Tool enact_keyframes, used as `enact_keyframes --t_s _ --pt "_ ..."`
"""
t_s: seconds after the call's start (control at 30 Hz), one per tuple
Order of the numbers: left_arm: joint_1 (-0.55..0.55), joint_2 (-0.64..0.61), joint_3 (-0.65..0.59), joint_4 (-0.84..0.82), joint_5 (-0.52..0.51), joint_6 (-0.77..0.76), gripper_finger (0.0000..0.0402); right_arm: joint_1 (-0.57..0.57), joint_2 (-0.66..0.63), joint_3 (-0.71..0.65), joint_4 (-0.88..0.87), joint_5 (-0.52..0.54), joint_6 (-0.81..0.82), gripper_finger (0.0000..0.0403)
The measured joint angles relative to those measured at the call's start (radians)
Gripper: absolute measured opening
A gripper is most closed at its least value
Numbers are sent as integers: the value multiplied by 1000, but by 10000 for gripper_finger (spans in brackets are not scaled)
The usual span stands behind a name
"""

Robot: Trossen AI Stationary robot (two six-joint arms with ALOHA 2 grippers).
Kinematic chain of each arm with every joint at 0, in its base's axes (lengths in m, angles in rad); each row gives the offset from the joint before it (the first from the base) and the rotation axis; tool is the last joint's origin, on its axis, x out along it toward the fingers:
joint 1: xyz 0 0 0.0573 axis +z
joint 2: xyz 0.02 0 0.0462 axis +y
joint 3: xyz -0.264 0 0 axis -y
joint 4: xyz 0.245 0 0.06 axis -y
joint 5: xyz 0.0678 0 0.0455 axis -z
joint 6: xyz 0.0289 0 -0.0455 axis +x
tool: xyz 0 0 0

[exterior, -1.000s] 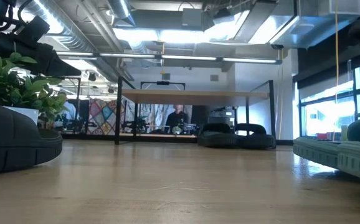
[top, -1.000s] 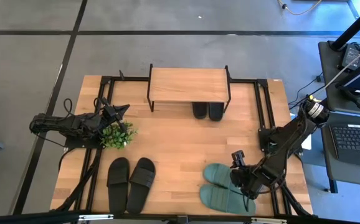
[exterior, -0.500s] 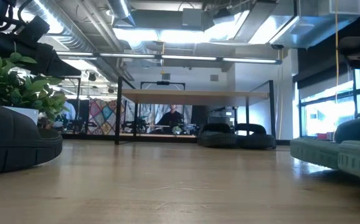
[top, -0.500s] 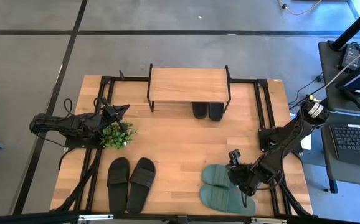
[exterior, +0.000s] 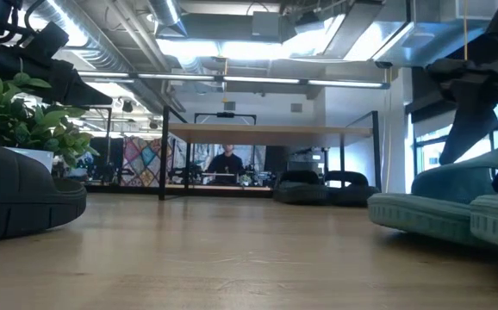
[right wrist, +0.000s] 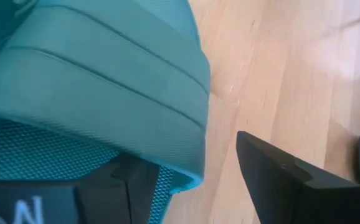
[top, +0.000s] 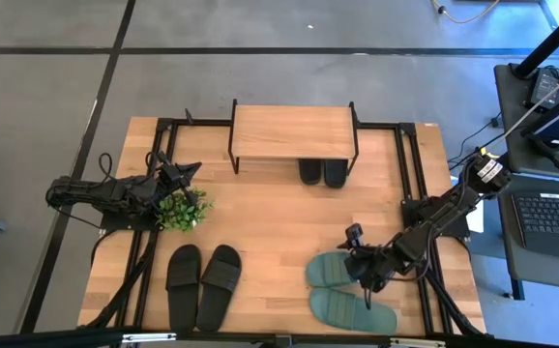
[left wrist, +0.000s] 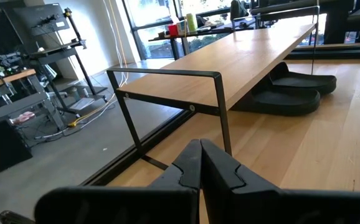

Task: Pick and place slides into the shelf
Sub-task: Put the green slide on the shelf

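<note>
Two sage-green ribbed slides lie near the table's right near corner, the far one [top: 328, 272] and the near one [top: 352, 310]. My right gripper [top: 359, 259] is low at the far green slide's strap [right wrist: 105, 74], open, one finger under the strap and the other beside it. In the low view this slide [exterior: 430, 207] fills the right. A black pair [top: 202, 282] lies flat near the left. Another black pair [top: 320, 172] sits under the shelf [top: 294, 131]. My left gripper [left wrist: 200, 163] waits shut by the plant [top: 183, 209]. My right gripper has one finger [right wrist: 127, 183] inside the far green slide, under the strap's edge [right wrist: 180, 168], and the other finger [right wrist: 286, 180] outside it over bare wood. It comes in low from the table's right side. The slide's sole rests on the table.
A small potted plant stands at the left, close to my left gripper. The shelf's black frame legs [left wrist: 220, 106] stand at the table's far middle. Bare wood [top: 270, 217] lies between the shelf and the slides. A person shows in the room beyond [exterior: 227, 159].
My right gripper has moved toward the table's left and slightly toward the far edge. The far green slide has slid leftward along the table with it, while the near green slide has stayed where it was.
</note>
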Motion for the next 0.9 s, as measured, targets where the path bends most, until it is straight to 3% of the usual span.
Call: enact_keyframes --t_s 0.9 --pt "0 0 0 0 -1 0 0 -3 0 0 22 0 1 211"
